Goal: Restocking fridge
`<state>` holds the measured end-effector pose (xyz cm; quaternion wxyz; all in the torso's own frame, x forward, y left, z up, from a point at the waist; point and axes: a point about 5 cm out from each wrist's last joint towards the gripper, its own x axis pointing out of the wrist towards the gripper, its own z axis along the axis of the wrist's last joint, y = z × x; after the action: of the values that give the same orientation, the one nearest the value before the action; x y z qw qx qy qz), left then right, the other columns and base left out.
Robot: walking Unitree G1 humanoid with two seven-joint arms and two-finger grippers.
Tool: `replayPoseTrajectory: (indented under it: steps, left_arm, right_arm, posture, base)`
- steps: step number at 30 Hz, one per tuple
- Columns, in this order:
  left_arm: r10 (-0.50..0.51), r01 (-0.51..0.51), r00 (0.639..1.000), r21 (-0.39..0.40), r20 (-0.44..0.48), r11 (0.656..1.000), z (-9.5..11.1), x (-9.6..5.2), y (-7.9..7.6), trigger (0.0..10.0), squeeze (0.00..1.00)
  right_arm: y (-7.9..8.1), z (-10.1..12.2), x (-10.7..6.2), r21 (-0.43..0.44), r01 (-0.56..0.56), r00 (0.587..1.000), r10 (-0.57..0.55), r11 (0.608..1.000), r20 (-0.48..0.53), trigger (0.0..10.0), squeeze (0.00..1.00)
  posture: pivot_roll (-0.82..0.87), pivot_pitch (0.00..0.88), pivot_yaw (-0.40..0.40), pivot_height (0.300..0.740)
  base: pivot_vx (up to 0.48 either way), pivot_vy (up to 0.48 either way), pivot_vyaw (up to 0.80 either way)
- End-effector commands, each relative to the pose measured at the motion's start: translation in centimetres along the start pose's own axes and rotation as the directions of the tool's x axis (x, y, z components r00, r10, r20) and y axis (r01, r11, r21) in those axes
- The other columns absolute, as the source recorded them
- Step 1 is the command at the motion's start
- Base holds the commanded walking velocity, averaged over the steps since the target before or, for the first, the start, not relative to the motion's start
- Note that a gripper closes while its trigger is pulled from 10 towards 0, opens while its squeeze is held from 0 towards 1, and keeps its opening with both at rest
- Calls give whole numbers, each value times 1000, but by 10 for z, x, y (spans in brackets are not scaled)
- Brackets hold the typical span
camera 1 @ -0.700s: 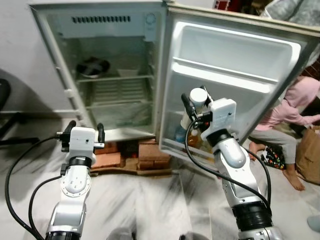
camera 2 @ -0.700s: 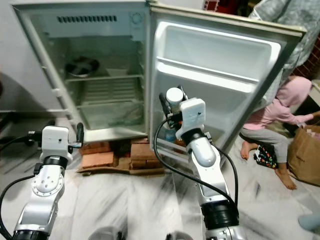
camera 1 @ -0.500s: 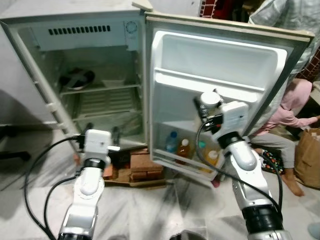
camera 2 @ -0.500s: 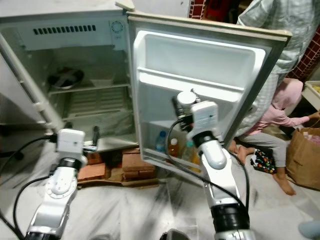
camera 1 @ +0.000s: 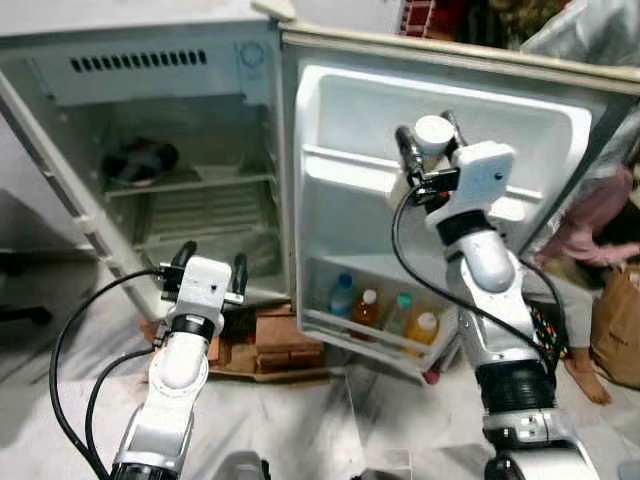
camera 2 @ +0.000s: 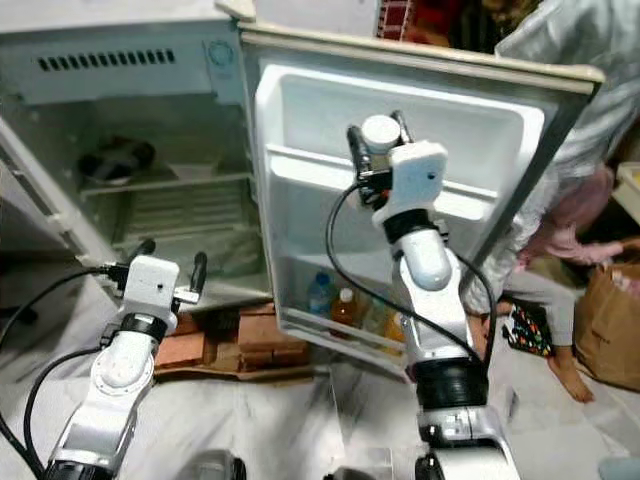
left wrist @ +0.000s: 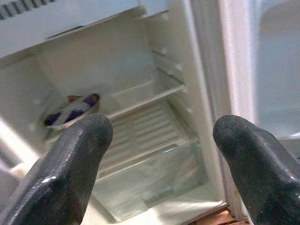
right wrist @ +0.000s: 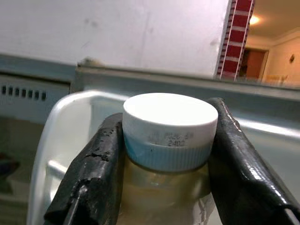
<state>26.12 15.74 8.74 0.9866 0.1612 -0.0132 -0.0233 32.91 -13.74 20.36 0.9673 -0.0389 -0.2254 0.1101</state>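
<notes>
My right gripper [camera 1: 429, 152] is shut on a bottle with a white cap [camera 1: 433, 130] and pale yellowish contents [right wrist: 170, 126]. It is raised in front of the open fridge door [camera 1: 560, 110], level with the door's middle shelf [camera 1: 350, 165]. In the right wrist view its black fingers [right wrist: 96, 164] press the bottle's neck on both sides. My left gripper [camera 1: 210, 264] is open and empty, low in front of the fridge's main compartment [camera 1: 190, 220]. The door's bottom shelf holds several bottles [camera 1: 367, 307].
A dark bowl [camera 1: 140, 160] sits on the fridge's upper wire shelf. Bricks [camera 1: 270, 335] lie under the fridge's front. A person in pink [camera 1: 600, 210] sits on the floor behind the door at the right, beside a brown paper bag [camera 1: 615, 330].
My right gripper has lifted the bottle a little higher in front of the door. The camera has shifted; my left gripper stays low and open.
</notes>
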Motion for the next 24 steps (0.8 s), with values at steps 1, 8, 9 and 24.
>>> replayPoseTrajectory:
  steps: [1, 8, 9, 24]
  left_arm:
    - [-4, 4, 1000, 8, 2, 1000, 1, -1, 1, 10000, 0]
    - [-9, 9, 1000, 5, -2, 1000, 0, -3, 0, 10000, 0]
    - [-11, 11, 1000, 5, -1, 1000, 1, -3, -1, 10000, 0]
    - [-11, 11, 1000, 4, -8, 1000, 0, -6, -1, 10000, 0]
  right_arm:
    - [-10, 20, 12, -13, 38, 995, -36, 999, 90, 10000, 0]
    - [-41, 44, 26, -38, 133, 978, -125, 990, 164, 10000, 0]
    - [-49, 46, 27, -84, 166, 974, -150, 983, 172, 10000, 0]
    - [-73, -26, 18, -266, 255, 944, -299, 930, -140, 10000, 0]
  posture:
    - [106, 21, -53, 740]
    - [106, 25, -55, 740]
    - [105, 26, -55, 740]
    - [125, 41, -66, 740]
  base:
    - [0, 0, 0]
    - [0, 0, 0]
    - [0, 0, 0]
    - [0, 0, 0]
